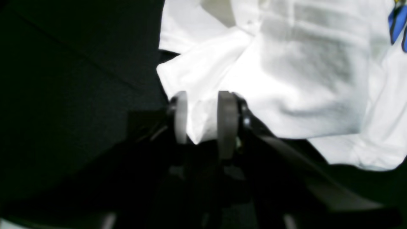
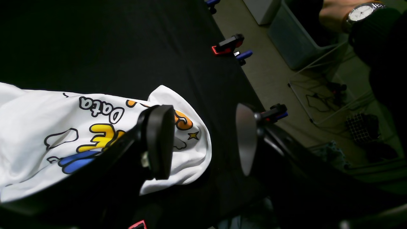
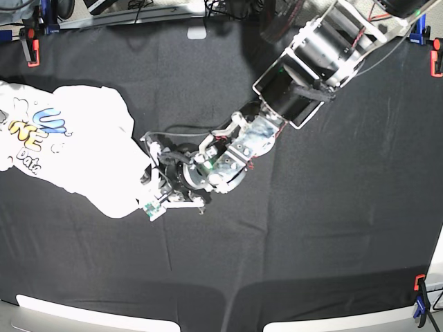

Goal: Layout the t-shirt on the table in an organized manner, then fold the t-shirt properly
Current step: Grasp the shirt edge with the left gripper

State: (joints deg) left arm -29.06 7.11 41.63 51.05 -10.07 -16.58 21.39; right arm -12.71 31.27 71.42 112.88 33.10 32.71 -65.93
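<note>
One black arm reaches across the black-cloth table (image 3: 311, 228), its left gripper (image 1: 205, 122) straddling a corner of the white printed cotton t-shirt (image 3: 83, 138) bunched at the table's edge; whether it pinches is unclear. Right gripper (image 2: 203, 141) gapes empty.

blown-out white t-shirt (image 3: 76, 138) against dim black table (image 3: 311, 228), soft blur in wrist views
</note>
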